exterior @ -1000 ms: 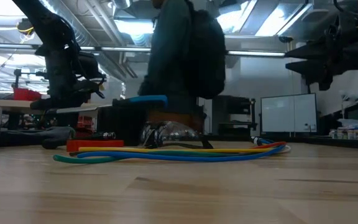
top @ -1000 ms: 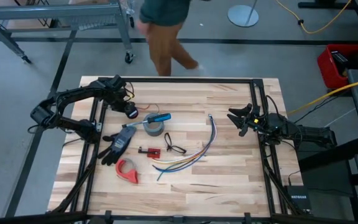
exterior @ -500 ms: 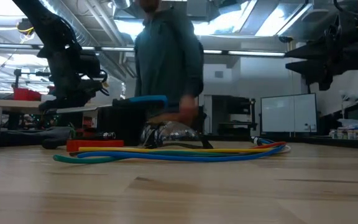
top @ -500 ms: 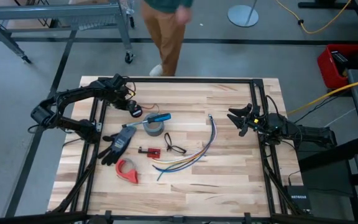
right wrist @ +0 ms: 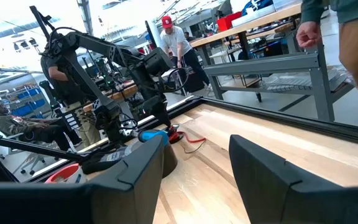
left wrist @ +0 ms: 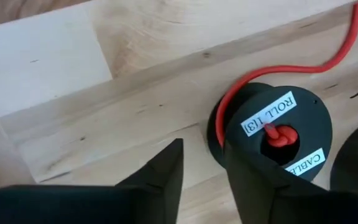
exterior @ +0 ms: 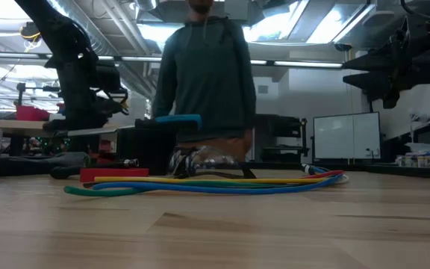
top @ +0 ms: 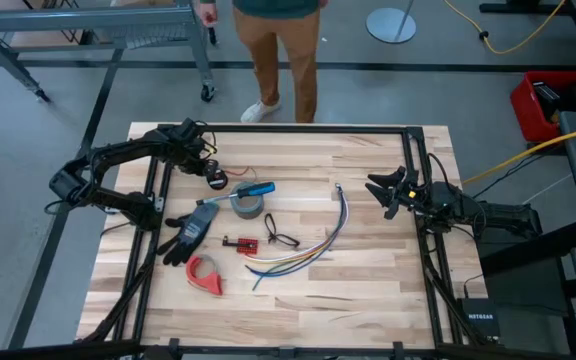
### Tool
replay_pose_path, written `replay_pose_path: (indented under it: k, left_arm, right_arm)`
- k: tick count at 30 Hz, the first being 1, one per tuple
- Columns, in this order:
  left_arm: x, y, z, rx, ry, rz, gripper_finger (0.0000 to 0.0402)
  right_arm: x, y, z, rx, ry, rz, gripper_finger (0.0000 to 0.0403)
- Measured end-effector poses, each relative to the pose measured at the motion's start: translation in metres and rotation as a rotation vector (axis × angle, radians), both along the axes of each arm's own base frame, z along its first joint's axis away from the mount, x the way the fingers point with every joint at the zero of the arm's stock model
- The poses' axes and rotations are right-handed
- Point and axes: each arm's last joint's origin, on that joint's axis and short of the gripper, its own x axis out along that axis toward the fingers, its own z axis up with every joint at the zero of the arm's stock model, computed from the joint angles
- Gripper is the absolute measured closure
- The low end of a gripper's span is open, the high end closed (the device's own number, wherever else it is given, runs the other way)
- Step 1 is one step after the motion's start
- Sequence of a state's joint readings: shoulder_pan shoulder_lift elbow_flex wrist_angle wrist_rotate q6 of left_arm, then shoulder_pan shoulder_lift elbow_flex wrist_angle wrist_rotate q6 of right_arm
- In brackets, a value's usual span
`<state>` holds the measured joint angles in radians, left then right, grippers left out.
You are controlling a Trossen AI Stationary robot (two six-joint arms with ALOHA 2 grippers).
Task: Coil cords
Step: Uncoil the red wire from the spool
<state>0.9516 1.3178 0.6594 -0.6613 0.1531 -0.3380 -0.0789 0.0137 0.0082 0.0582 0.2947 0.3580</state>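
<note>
At the far left of the wooden counter (top: 368, 290), the left hand (top: 208, 170) hangs low over a black spool (left wrist: 272, 127) labelled "ROLL" (the label sits on the spool's upper face). Its two dark fingers (left wrist: 160, 180) stand apart with bare wood between them, one finger overlapping the spool's rim in the left wrist view, and nothing is gripped. The red wire (left wrist: 291, 62) is knotted in the spool's centre hole, curls once around the rim, then trails away loose across the boards; from above it shows as a thin red strand (top: 243, 176) just beside the spool. Toward the near edge from there lie a black glove (top: 190, 232) and a red tape dispenser (top: 204, 272). Next along, a blue-handled screwdriver (top: 253, 189) rests on a grey tape roll (top: 249, 206), with a small red connector piece (top: 240, 243) and a pair of black-framed glasses nearer the front. A long bundle of multicoloured wires (top: 313, 245) curves across the middle of the counter. At the right edge, the right hand (top: 386, 192) waits raised, well apart from everything, its fingers (right wrist: 138, 171) part open and empty. A person (exterior: 204, 75) in a dark green top stands beyond the counter's far side.
</note>
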Motion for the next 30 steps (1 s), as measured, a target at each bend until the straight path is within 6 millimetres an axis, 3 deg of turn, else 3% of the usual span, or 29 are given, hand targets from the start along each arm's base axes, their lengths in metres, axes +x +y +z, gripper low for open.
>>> replay_pose_path:
  k: [8, 13, 22, 30]
  left_arm:
    - [0.003, -0.003, 0.001, -0.090, -0.103, -0.012, 0.0244]
    - [0.003, -0.005, -0.002, -0.121, -0.141, 0.010, 0.0243]
    - [-0.001, -0.016, -0.029, -0.190, -0.282, 0.061, 0.0242]
    - [0.004, -0.013, -0.032, -0.140, -0.378, 0.068, 0.0243]
  right_arm:
    - [0.000, 0.000, 0.000, 0.000, 0.000, 0.001, 0.0214]
    - [0.000, 0.000, 0.000, 0.000, 0.000, 0.000, 0.0214]
    - [0.000, 0.000, 0.000, 0.000, 0.000, 0.000, 0.0214]
    - [0.000, 0.000, 0.000, 0.000, 0.000, 0.000, 0.0214]
